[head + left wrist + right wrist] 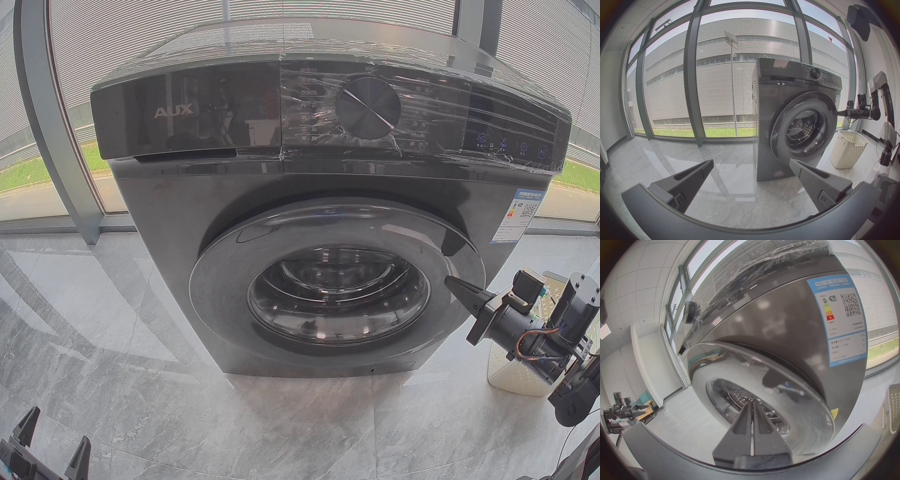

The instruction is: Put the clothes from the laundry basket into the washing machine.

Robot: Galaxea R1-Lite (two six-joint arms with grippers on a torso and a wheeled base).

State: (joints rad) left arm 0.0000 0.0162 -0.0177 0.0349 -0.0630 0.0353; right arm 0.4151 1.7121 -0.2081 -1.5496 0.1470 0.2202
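**Right gripper sitting pinched shut at the door's rim**

The dark grey front-loading washing machine is standing on the pale grey marble-look tile floor in front of tall windows. Clear plastic film is clinging in wrinkles over its control panel and round dial. Its big round door is lying flat against the front. The ribbed steel drum is glinting through the glass porthole. A blue-and-white energy label is sitting at the front's upper right corner.

Over on the right, the right gripper is pointing its black fingers, pressed together with nothing between them, straight at the door's right edge. Whether the tip is touching the rim or hovering just off it, I cannot tell.

Now the containers. The cream perforated plastic laundry basket is standing on the floor just beside the machine's right side, under the right arm. In the head view that arm is covering most of it, and from the left wrist the basket is showing mainly its outer wall, so what is lying inside is not readable. Reflections are also sliding across the porthole and making the drum's contents hard to judge.

Down low on the left, well apart from the machine, the left gripper is hanging with its fingers spread wide, holding nothing.
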